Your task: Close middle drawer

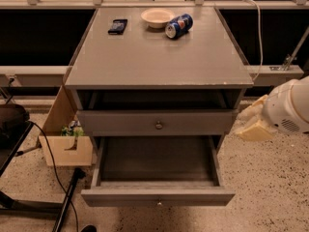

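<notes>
Room to move: the middle drawer [157, 197], a wide, shallow grey wooden one with a low flat front, is pulled way out toward the camera. Its front edge sits well forward of the counter's front edge, with open speckled floor [270, 187] to its right.
Claw: the cream-coloured claw [250, 123] on the rounded white arm [289, 111] hangs off the cabinet's right side, about level with the upper drawer front. It's near the cabinet but not touching it, and well apart from the middle drawer's front. It's partly open, but honestly can't tell if it's closing.
Drawer look: the flat grey bottom and both side walls are in plain sight. A small round metal knob [158, 203] sits at the centre of the front.
Above it: the taller grey upper drawer front [120, 122] with a matching knob [159, 125], and a dark gap between it and the top.
Counter: flat grey wooden counter [159, 62] with slightly worn edges. At the far end are a flat dark item [118, 26], a shallow cream bowl [157, 17], and a blue soda can [178, 26] lying on its side right up against the bowl.
Room: a light wooden box [67, 149] stands on the floor just left of the cabinet. A black cable [50, 166] trails across the floor there. A white cable [259, 37] runs down past the counter's right rear corner.
</notes>
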### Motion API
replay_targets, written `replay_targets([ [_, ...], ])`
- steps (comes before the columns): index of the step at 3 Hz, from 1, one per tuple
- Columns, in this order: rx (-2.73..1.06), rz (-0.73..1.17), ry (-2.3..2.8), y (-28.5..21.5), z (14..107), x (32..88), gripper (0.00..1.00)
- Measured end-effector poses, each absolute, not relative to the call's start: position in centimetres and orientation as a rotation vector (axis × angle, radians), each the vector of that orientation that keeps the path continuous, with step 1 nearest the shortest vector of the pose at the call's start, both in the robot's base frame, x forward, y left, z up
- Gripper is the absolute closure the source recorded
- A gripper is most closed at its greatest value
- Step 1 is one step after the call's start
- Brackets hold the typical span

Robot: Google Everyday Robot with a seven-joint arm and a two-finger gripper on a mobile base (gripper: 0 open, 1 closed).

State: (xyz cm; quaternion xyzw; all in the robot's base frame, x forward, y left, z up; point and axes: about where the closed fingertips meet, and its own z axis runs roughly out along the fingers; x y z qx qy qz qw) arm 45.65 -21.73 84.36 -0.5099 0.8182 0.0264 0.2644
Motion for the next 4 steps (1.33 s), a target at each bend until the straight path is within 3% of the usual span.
replay_targets([
  [1,-1.246,0.116,2.238,-21.7,78.9,47.0,0.79],
  [2,-1.19,0.061,2.192,-22.0,79.3,48.8,0.99],
  [4,-1.02,0.145,2.281,-22.2,76.7,47.1,1.0],
])
